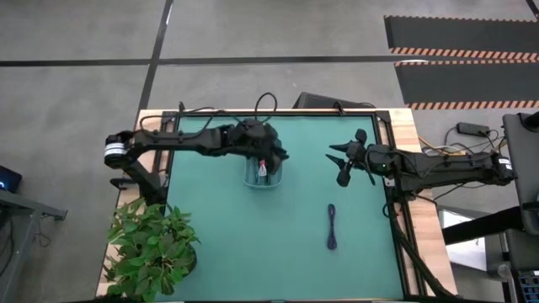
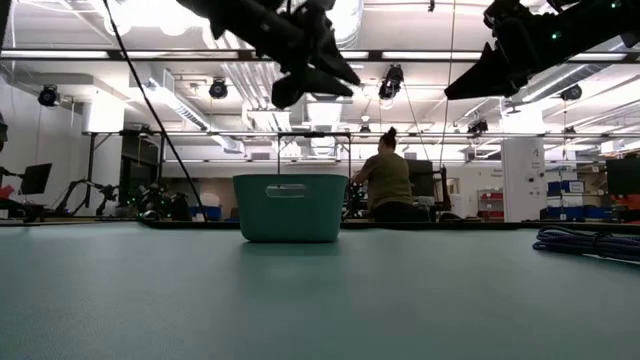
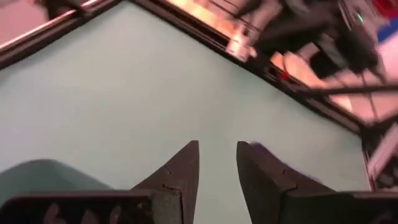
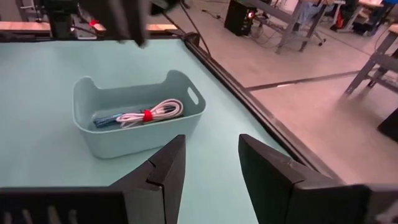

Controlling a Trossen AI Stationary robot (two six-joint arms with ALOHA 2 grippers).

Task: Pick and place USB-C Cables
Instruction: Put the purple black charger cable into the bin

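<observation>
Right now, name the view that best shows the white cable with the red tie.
The right wrist view: the white cable lies coiled inside the teal bin. The high view shows only a speck of it under the left gripper; the low view shows only the bin's wall; the left wrist view misses it.

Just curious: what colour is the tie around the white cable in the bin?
Red tie; clearest in the right wrist view.
</observation>
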